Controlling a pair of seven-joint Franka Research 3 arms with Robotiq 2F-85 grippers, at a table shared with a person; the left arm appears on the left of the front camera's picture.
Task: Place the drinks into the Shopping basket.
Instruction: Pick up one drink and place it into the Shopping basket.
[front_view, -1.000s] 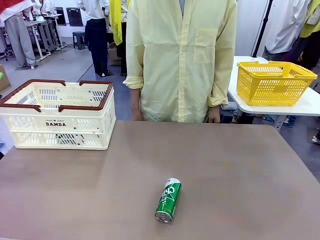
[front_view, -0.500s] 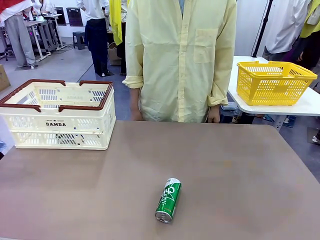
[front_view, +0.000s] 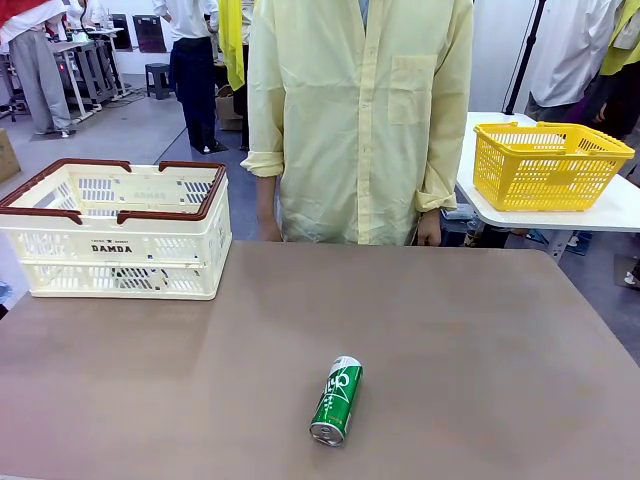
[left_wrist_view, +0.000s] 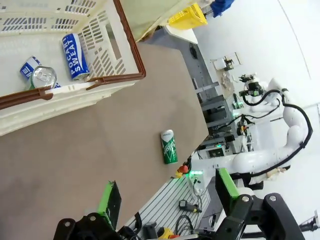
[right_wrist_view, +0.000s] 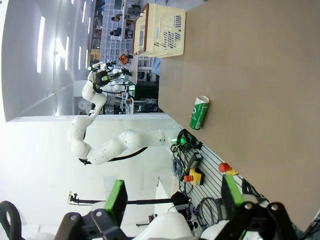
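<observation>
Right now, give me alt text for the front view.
A green drink can lies on its side on the brown table; the cream Shopping basket sits far left, with a person in a yellow shirt behind.

Green can (front_view: 337, 400): slim, white script, silver top; lies on its side on the counter (front_view: 480, 340), near edge, well apart from the basket (front_view: 118, 245). Basket: cream-white, slotted sides, dark brown rim handles, "DAMDA" on front; sits at far left. Inside: blue can (left_wrist_view: 75, 56) with white lettering, lying flat; beside it another can (left_wrist_view: 43, 76), silver top showing.
</observation>
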